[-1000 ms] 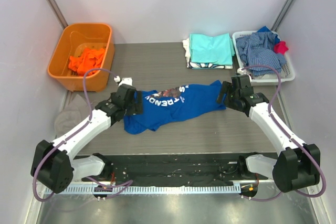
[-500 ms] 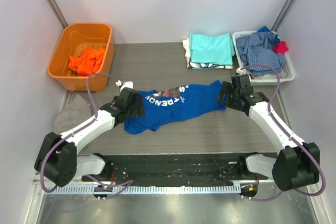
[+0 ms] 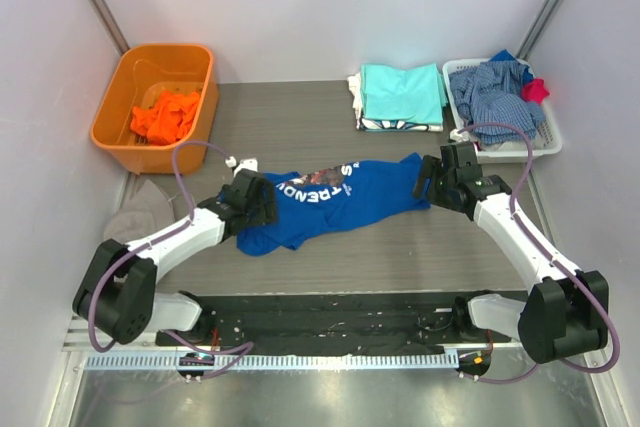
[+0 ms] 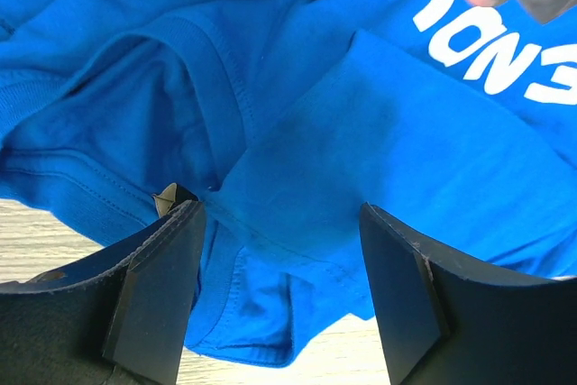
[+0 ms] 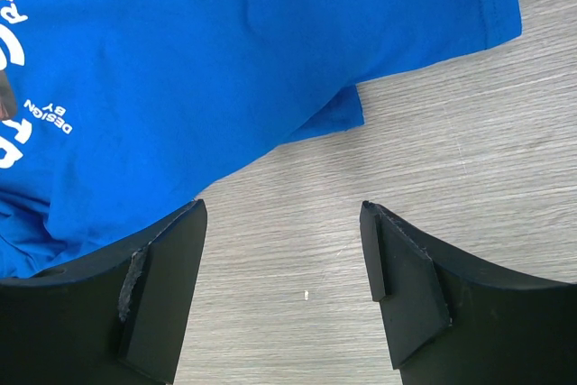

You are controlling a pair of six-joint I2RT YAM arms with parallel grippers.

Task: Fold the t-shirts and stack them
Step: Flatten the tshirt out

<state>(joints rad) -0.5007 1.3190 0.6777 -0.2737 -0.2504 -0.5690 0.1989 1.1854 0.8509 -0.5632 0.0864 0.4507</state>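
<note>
The table [image 3: 300, 112] has one blue shirt [image 3: 340, 202] lying in the middle. It is bunched up and stretched out from 9 o'clock to 3 o'clock, with its white letters showing. It is not flat and not folded yet.

An orange bin [image 3: 120, 155] sits at 10 o'clock with an orange shirt [image 3: 165, 115] inside. A white basket [image 3: 520, 147] sits at 2 o'clock and holds a checked garment [image 3: 495, 92]. Just beside it, at 1 o'clock, is a neat stack [image 3: 402, 95] of folded shirts with an aqua one on top.

I think the step now is to take hold of the blue shirt at both ends, so it can be pulled flat.

The left gripper [image 4: 279, 223] is at the shirt's 9 o'clock end. Its jaws are apart, with wrinkled cloth near the neck band between them. It grips nothing yet, and I cannot tell if the tips touch the cloth.

The right gripper [image 5: 279, 223] is at the 3 o'clock end. Its jaws are wide apart too and hold nothing. Bare table shows between them, and the shirt's edge lies toward 11 o'clock in its own view.

Next, the left jaws should go down and pinch the cloth. The right gripper should slide over the shirt's edge first, then pinch. After that both can pull apart gently to smooth the shirt.
</note>
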